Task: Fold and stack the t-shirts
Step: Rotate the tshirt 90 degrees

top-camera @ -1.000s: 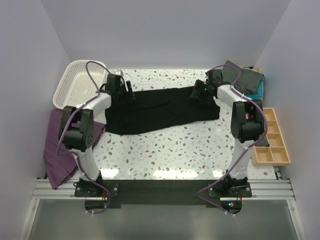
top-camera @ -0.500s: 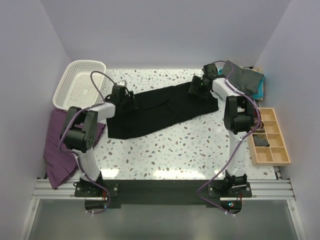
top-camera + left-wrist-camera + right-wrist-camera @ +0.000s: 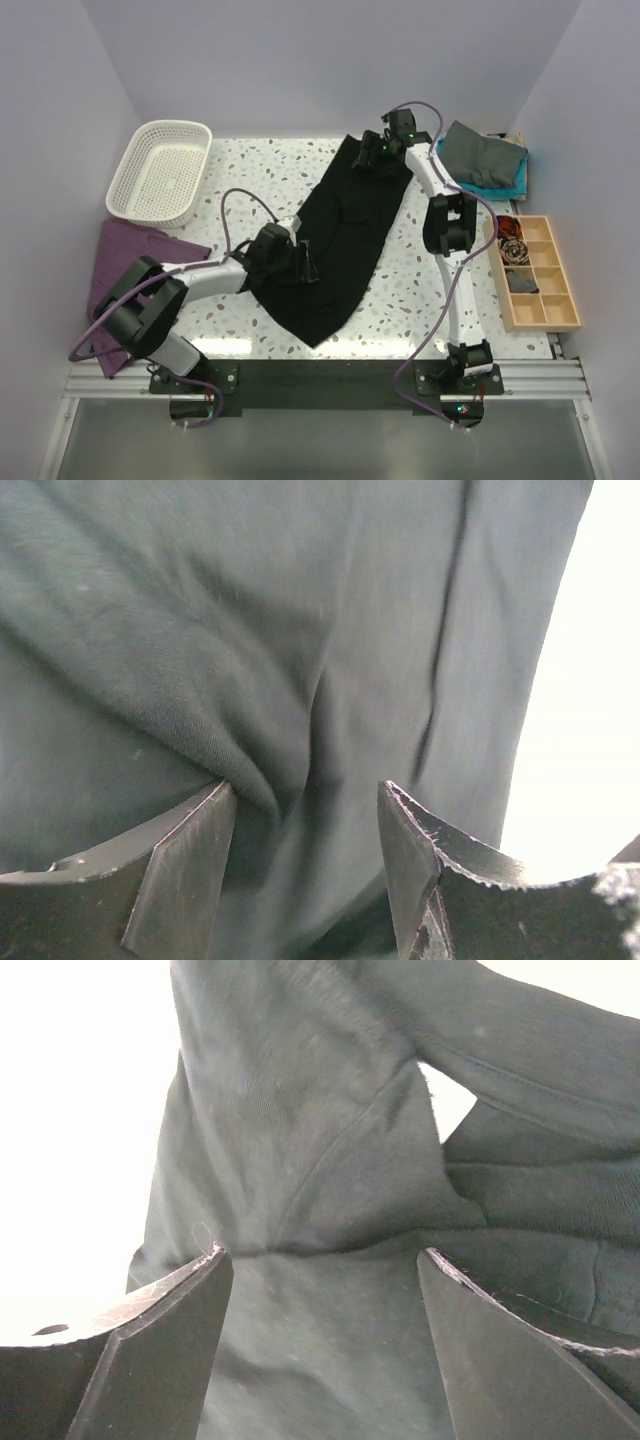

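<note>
Across the middle of the table (image 3: 410,290) you have the black t-shirt (image 3: 340,240) drawn out in one long diagonal strip. Its far end is near the back edge and its near end is close to the arm bases. It lies rumpled and stretched, not yet a compact fold.

At the far right corner the dark grey t-shirt (image 3: 480,155) lies folded on top of the teal t-shirt (image 3: 505,185). I judge those two done and stacked. The black one is what is left: you must fold it down and then carry it onto that pile, which sits well apart from it.

Your left hand (image 3: 300,265) sits on the near half of the shirt. In its wrist view a ruck of the fabric lies between its part-open fingers, with creases running into the gap.

Your right hand (image 3: 372,162) is at the far end, by the seamed part of the shirt. Its fingers (image 3: 160,1340) stand wider with cloth between them, and from that view you cannot tell whether they are clamped on it.
</note>
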Action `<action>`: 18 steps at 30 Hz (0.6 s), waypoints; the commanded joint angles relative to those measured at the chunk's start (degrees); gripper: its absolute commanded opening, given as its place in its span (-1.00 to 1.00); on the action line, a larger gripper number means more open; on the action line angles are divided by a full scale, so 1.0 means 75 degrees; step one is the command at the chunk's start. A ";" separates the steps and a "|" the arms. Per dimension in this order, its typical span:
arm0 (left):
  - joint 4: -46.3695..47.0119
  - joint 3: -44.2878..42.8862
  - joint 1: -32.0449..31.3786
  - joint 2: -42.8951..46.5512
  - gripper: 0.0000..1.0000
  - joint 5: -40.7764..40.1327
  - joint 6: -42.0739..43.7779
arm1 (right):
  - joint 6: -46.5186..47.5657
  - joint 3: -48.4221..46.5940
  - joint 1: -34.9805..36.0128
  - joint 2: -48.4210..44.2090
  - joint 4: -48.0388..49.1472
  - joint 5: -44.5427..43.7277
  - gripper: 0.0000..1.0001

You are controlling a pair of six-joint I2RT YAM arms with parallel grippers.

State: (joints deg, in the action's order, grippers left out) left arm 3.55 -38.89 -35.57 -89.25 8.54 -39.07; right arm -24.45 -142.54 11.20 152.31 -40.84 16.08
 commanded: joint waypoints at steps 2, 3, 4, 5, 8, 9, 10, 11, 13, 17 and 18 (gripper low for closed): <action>-0.1234 0.0709 -0.1092 0.0333 0.25 0.1089 -0.0755 | -0.0384 -0.0189 0.0252 0.0445 0.0604 0.1686 0.62; -0.1247 0.0675 -0.1232 0.0473 0.25 0.1123 -0.0698 | -0.0466 -0.0236 0.0253 0.0481 0.0733 0.2106 0.62; -0.1224 0.0628 -0.1257 0.0544 0.25 0.1217 -0.0639 | -0.0583 -0.0225 0.0253 0.0469 0.1198 0.2342 0.63; -0.1235 0.0558 -0.1257 0.0626 0.23 0.1206 -0.0546 | -0.0665 -0.0109 0.0229 0.0377 0.1447 0.2612 0.64; -0.1551 -0.0062 -0.1257 0.0919 0.27 0.0645 -0.0194 | -0.0935 0.0381 0.0124 0.0002 0.2349 0.3153 0.64; -0.1749 -0.0470 -0.1234 0.0990 0.29 0.0423 -0.0031 | -0.0936 0.0581 0.0089 -0.0510 0.2549 0.3200 0.65; -0.1913 -0.0741 -0.1199 0.0979 0.33 -0.0125 0.0087 | -0.0796 0.0815 0.0019 -0.0793 0.2887 0.3200 0.66; -0.2170 -0.1022 -0.1187 0.0955 0.38 -0.0443 0.0227 | -0.0667 0.1351 -0.0017 -0.1168 0.2995 0.3177 0.67; -0.2464 -0.1948 -0.1070 0.0792 0.43 -0.1332 0.0602 | -0.0410 0.2044 -0.0192 -0.2374 0.3356 0.2886 0.68; -0.2024 -0.3179 -0.0509 0.0359 0.61 -0.1736 0.1224 | 0.0106 0.3883 -0.0368 -0.4250 0.2647 0.1695 0.70; -0.1835 -0.3564 -0.0194 0.0207 0.63 -0.1654 0.1503 | 0.0200 0.4236 -0.0357 -0.4659 0.2482 0.1468 0.70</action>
State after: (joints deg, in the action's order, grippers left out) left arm -13.91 -57.67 -42.46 -85.12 1.65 -34.98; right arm -27.44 -117.12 10.31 135.57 -23.16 34.24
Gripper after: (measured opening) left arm 0.796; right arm 0.845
